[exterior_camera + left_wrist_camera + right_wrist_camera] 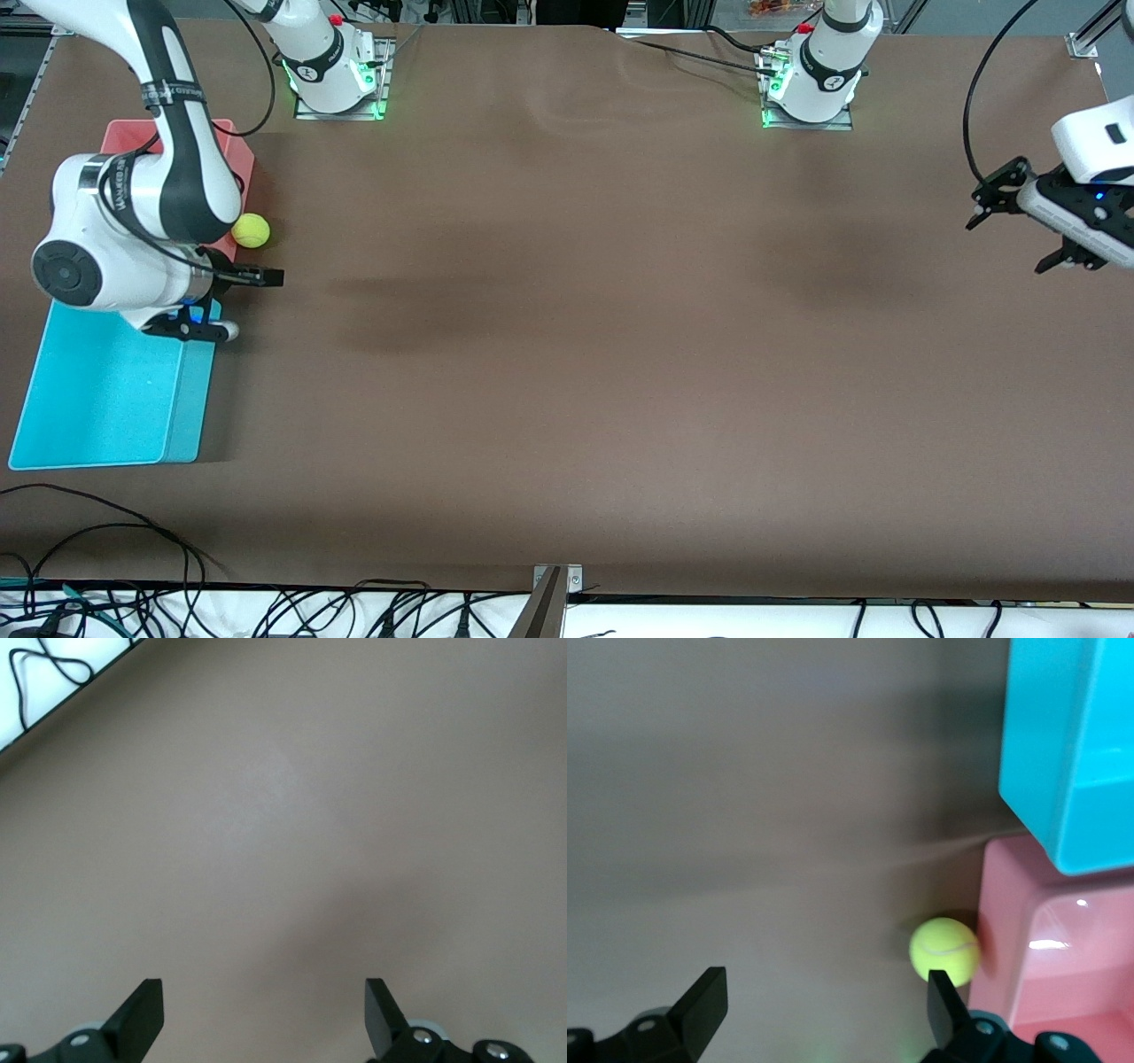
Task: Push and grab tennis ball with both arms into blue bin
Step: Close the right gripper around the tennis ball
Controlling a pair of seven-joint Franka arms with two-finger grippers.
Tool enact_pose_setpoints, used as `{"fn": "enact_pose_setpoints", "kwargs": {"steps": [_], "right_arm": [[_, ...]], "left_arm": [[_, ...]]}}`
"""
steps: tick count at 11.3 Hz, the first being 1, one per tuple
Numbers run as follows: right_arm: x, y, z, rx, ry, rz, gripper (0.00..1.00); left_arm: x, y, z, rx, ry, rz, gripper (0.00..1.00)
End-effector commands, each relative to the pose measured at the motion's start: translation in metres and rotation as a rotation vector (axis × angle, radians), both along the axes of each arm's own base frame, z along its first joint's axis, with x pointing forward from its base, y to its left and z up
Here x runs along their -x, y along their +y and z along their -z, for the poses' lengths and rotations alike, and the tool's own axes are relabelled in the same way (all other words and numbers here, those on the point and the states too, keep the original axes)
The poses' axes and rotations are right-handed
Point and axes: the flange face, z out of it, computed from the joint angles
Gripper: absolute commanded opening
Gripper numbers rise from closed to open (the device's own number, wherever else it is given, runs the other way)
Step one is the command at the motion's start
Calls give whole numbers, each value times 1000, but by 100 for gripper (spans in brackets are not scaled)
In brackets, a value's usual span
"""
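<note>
The ball (251, 230) is seen at the middle left of the front frame, resting on the bench (585, 354) against the pink bin (237, 152). The blue bin (106, 399) lies lower in the frame. The right hand (244, 303), fingers apart and empty, is moving beside the ball. The left hand (1019, 232), likewise spread and empty, moves at the right edge.

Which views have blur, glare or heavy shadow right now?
Front view: sharp, with soft dark arm shadows on the brown table. Right wrist view: streaky motion blur; tennis ball readable, glare spots on the pink bin, blue bin soft-edged. Left wrist view: washed out, pale, bare table, open left gripper and a white strip with black cables at the top left.
</note>
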Motion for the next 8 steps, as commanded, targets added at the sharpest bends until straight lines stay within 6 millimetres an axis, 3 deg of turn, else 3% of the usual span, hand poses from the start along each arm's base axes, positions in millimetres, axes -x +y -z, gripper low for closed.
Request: {"fn": "enact_pose_setpoints", "kwargs": {"steps": [1, 4, 8], "right_arm": [[42, -5, 19, 99, -15, -2, 100], [70, -9, 58, 150, -3, -3, 100], [101, -14, 88, 203, 61, -45, 100]], "left_arm": [[15, 0, -32, -24, 22, -59, 100], [26, 3, -56, -46, 67, -158, 100], [35, -4, -77, -48, 64, -224, 100]]}}
